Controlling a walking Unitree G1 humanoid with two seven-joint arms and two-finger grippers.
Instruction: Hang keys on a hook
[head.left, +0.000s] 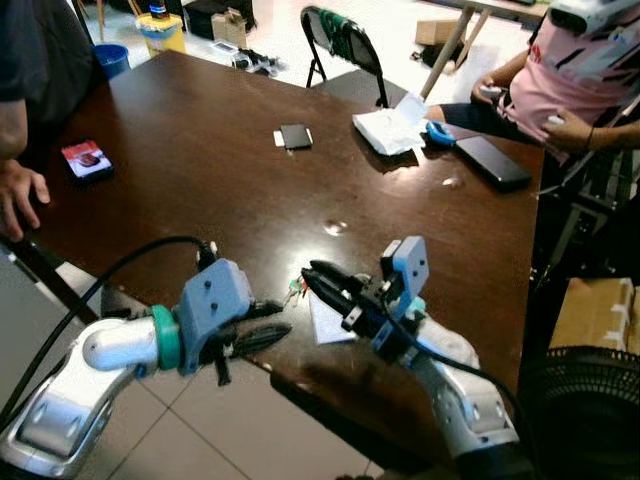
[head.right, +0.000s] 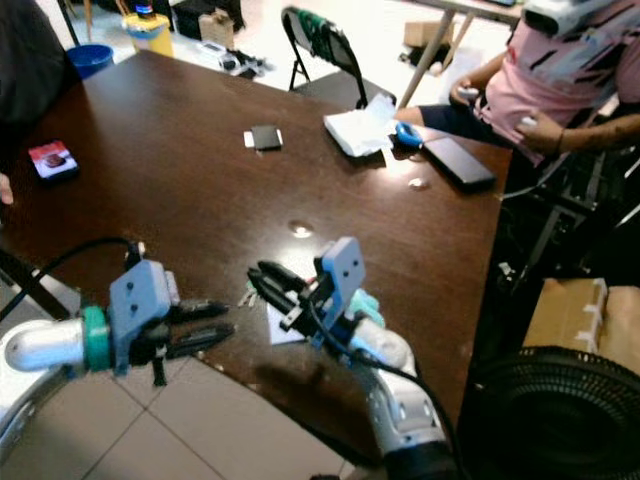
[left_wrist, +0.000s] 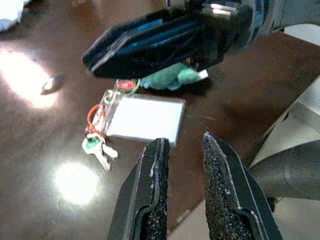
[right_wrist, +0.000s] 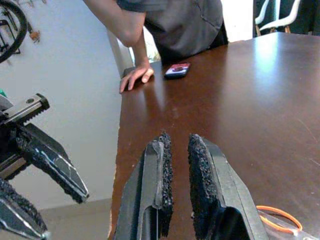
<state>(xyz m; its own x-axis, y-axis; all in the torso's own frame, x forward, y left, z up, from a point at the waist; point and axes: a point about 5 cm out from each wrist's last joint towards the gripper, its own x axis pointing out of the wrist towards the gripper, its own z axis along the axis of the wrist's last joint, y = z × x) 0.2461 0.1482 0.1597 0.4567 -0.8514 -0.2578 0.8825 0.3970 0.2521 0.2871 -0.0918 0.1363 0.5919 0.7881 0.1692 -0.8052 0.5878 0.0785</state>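
Observation:
A small bunch of keys (left_wrist: 98, 146) with a green head and an orange ring lies on the dark wooden table (head.left: 200, 170) near its front edge. It is joined to a white card tag (left_wrist: 145, 118). In the head views the keys (head.left: 294, 289) lie between my two grippers. My left gripper (head.left: 283, 320) hovers at the table edge just left of them, open by a small gap with nothing in it. My right gripper (head.left: 309, 274) points leftward just above the tag (head.left: 325, 320), its fingers (right_wrist: 160, 165) a narrow gap apart and holding nothing.
A person's hand (head.left: 15, 195) rests on the table's left edge beside a red-and-black phone (head.left: 87, 158). Farther back lie a black phone (head.left: 295, 136), white paper (head.left: 390, 130) and a dark case (head.left: 493, 162). A seated person in pink (head.left: 580, 80) is at the right, above a black fan (head.left: 590, 410).

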